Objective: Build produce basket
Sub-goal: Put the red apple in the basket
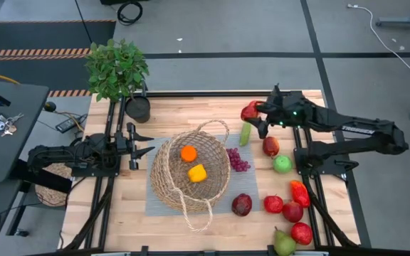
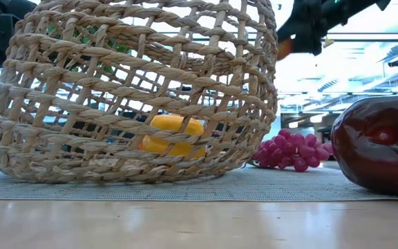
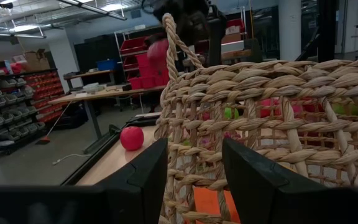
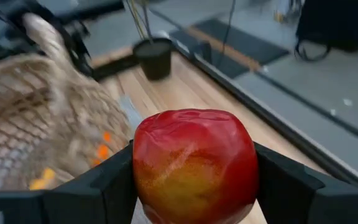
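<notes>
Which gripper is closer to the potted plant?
Left. The left gripper sits open just below the potted plant, beside the basket. The right gripper, holding a red apple, is far across the table.

basket point(image 2: 137, 90) top cut off, dark plum point(image 2: 382, 142) cropped at right edge, grapes point(image 2: 289, 151) partly hidden

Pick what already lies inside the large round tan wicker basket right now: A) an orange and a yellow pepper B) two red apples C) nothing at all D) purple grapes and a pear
A: the high view shows a round orange and a yellow pepper inside the large round tan wicker basket, while the purple grapes lie on the mat beside it.
</notes>
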Controlling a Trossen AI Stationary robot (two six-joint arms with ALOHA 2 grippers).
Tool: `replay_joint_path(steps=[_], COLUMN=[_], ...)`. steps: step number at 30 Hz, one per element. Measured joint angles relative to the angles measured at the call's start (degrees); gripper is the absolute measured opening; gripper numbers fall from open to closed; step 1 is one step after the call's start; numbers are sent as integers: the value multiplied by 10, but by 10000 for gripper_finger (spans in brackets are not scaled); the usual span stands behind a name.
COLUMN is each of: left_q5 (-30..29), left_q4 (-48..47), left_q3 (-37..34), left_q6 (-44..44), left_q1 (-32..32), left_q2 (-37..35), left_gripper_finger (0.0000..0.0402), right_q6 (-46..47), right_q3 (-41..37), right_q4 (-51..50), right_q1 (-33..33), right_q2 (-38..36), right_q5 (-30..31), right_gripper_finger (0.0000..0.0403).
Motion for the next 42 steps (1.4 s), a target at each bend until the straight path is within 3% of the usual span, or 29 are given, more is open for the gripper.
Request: replay_joint_path(steps=[7,16,27,42], left_q5=[0,0,0,0], left_q4=[0,0,0,0], left_q3=[0,0,0,0], left_q6=[0,0,0,0], left_q1=[0,0,0,0], left_q2=[0,0,0,0], left_gripper_finger=[160,160,160,160], right_q6=[-9,-14,-54,-110], right_q3=[0,0,2,263], right_q4=[29,111,263,38], right_q1=[80,153,226,286], right_q2=[-16,-9,78,318], right_q5=[81,112,159,156], right_gripper_finger=[270,270,270,270])
